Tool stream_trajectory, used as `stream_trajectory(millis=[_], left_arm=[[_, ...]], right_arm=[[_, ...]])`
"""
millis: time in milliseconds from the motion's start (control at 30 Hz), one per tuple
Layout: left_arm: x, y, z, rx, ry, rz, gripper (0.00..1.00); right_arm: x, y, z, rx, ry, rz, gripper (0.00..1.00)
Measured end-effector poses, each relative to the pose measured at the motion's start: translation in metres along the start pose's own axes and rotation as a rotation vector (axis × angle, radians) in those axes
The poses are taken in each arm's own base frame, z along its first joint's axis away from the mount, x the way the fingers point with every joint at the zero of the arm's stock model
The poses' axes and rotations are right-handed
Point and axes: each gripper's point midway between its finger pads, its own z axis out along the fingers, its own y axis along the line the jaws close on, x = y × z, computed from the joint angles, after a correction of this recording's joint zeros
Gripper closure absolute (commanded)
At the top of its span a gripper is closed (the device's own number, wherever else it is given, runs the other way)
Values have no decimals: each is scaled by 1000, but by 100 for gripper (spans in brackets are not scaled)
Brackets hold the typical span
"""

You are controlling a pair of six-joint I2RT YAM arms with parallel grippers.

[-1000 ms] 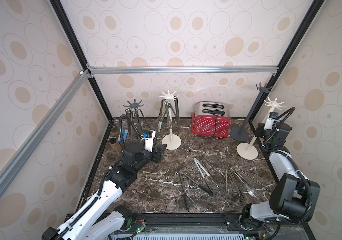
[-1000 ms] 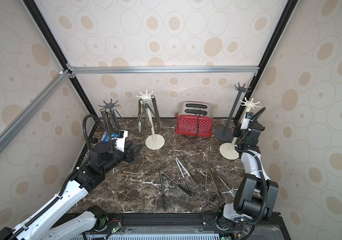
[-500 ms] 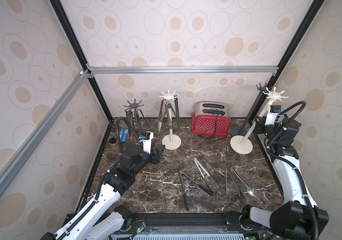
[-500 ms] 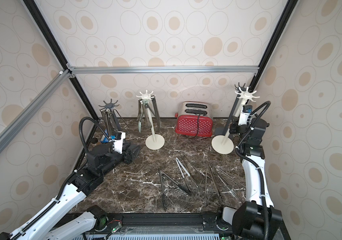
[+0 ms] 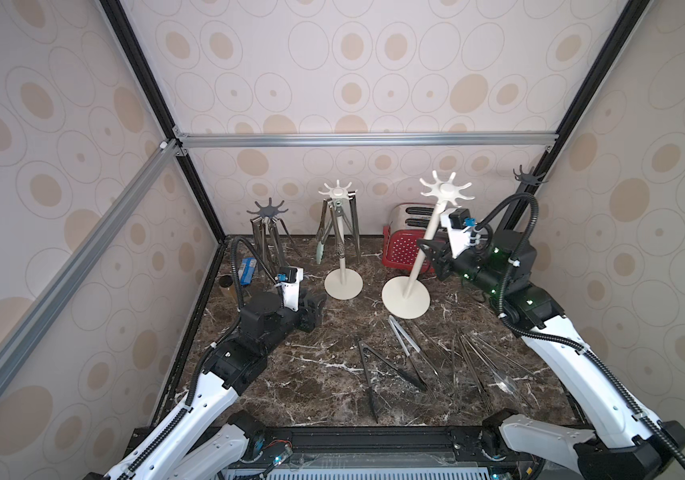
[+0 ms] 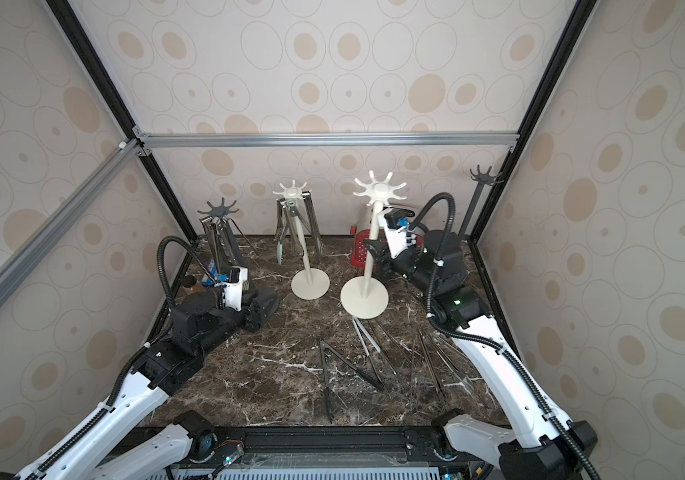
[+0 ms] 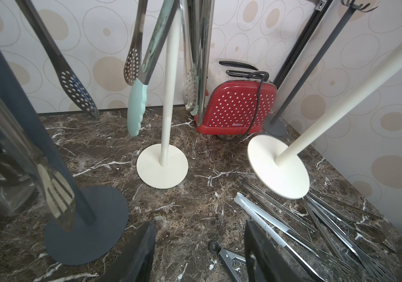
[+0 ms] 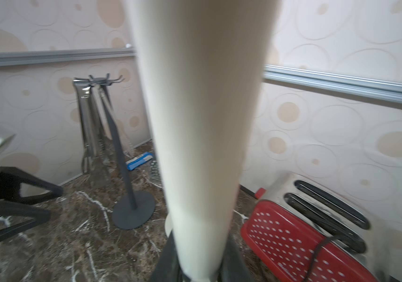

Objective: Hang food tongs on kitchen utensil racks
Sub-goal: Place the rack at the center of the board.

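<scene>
Right wrist view is mostly the cream pole of the held rack [image 8: 202, 146], running down between the jaws of the right gripper [image 8: 200, 272], which are clamped narrow on it. In both top views that gripper [image 5: 427, 250] [image 6: 374, 251] grips the pole partway up, in front of the toaster [image 5: 399, 253]. The rack leans, crown toward the right wall, base tipped. In the left wrist view the base's near edge overlaps the ends of the loose tongs [image 7: 317, 219]; whether it touches the table [image 7: 190, 146] cannot be told. Those tongs lie spread on the marble, nearer the front than the right gripper and below it. The left gripper [image 5: 318, 305] is held well above the table with jaws moderately apart and nothing between them, beside the left dark rack [image 7: 85, 232]; the loose tongs are near, to its right. Hung tongs [image 5: 321, 249] dangle from that rack and from the upright cream rack [image 5: 341, 253]. A second dark rack [image 5: 524, 178] stands in the back right corner.
</scene>
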Motion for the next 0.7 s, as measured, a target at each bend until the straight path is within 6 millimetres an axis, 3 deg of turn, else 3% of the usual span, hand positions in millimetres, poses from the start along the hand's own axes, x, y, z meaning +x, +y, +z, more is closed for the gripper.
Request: stream_trajectory(millis=[167, 367, 533, 700], left_arm=[[-2, 4, -9, -22, -12, -4, 41], [-2, 7, -14, -36, -17, -3, 41], [1, 8, -16, -43, -7, -2, 41], [2, 11, -21, -55, -8, -1, 41]], right_arm=[[10, 69, 31, -134, 14, -42, 100], [36, 124, 75, -177, 11, -119, 100], [62, 141, 105, -151, 10, -143, 100], [81, 137, 119, -96, -7, -133, 100]])
